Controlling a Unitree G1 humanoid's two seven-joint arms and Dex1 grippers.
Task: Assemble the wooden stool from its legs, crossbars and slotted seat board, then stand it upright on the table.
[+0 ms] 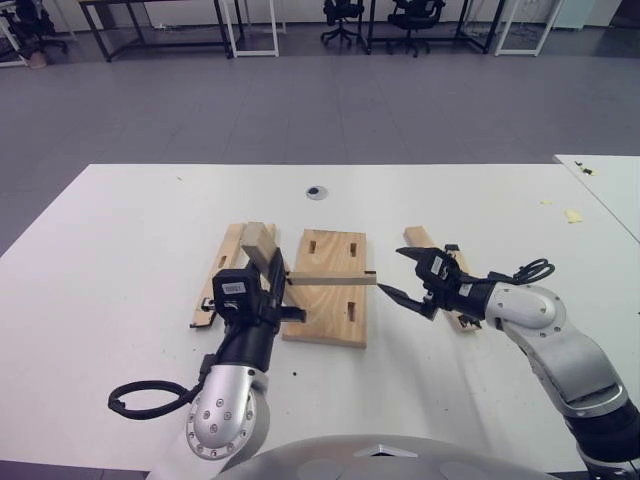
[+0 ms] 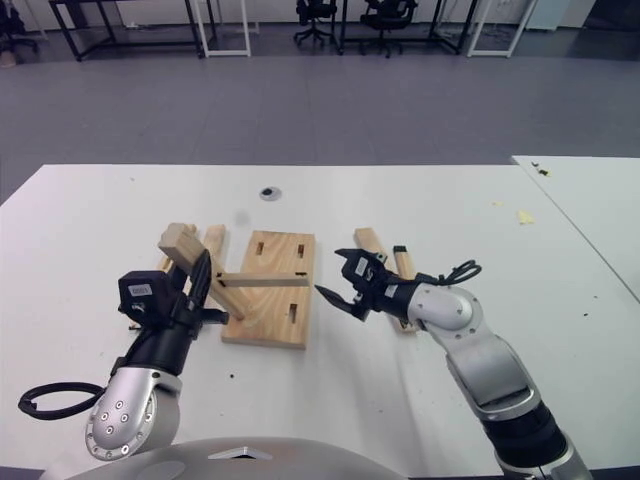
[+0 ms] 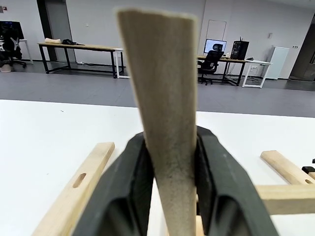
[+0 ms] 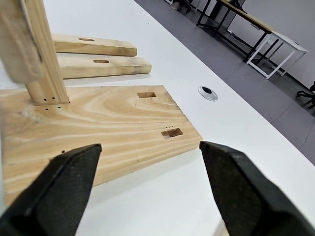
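One leg (image 1: 258,240) with crossbar (image 1: 330,280) stands in board's slot, frame centre, clamped in left gripper (image 1: 270,287). Right gripper (image 1: 394,273), wide open centre-right, should close on one of the pieces lying at right.

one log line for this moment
left gripper: shut on leg, crossbar attached | right gripper: open, beside crossbar tip | seat board: flat on table | assembly: unfinished
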